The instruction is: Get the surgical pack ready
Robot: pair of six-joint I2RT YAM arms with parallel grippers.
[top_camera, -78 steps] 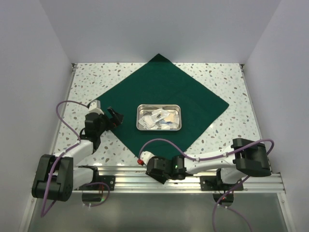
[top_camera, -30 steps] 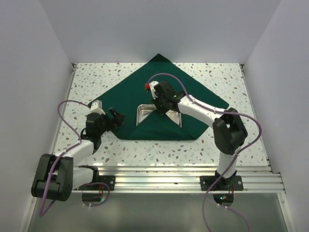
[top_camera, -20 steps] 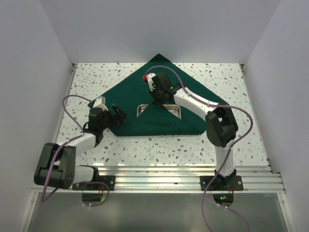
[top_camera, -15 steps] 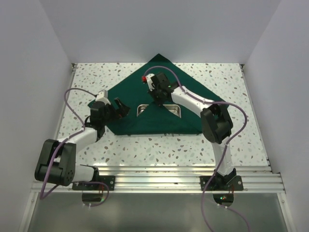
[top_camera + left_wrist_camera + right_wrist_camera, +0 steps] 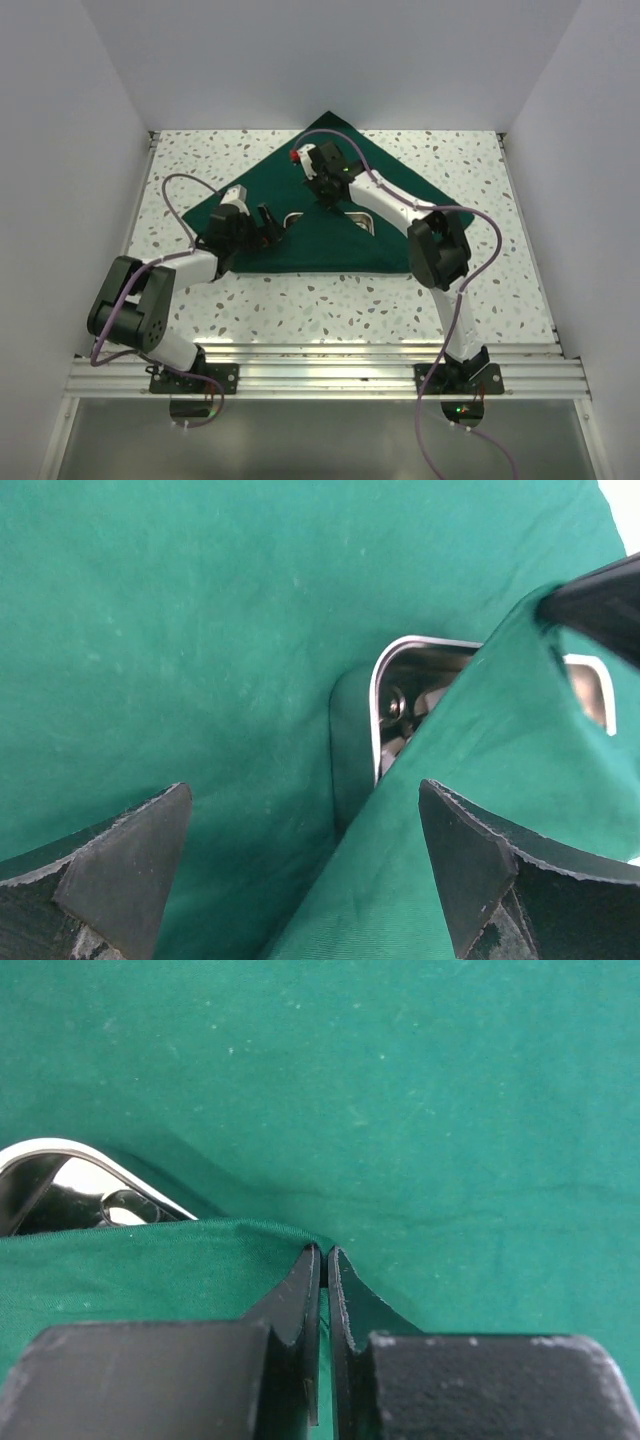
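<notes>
Since 2.6 s ago the right arm has swung from the near rail out over the cloth, and the near corner of the surgical pack (image 5: 340, 250) has been carried up and over the tray (image 5: 366, 221); the left gripper (image 5: 272, 222) has moved in towards the tray's left end. From above, the green pack lies on the speckled table (image 5: 480, 290) with a straight folded near edge; the right gripper (image 5: 327, 195) sits above the tray's far side, and only slivers of steel show.

Left wrist: the left gripper (image 5: 305, 790) is spread wide, holding nothing; between its fingers (image 5: 120, 865) the pack (image 5: 180, 630) lies flat at left, and a raised fold covers most of the tray (image 5: 400, 680).

Right wrist: the right gripper (image 5: 325, 1255) is pressed together, pinching the fold's edge of the pack (image 5: 400, 1090); the tray (image 5: 60, 1175) peeks out at left.
</notes>
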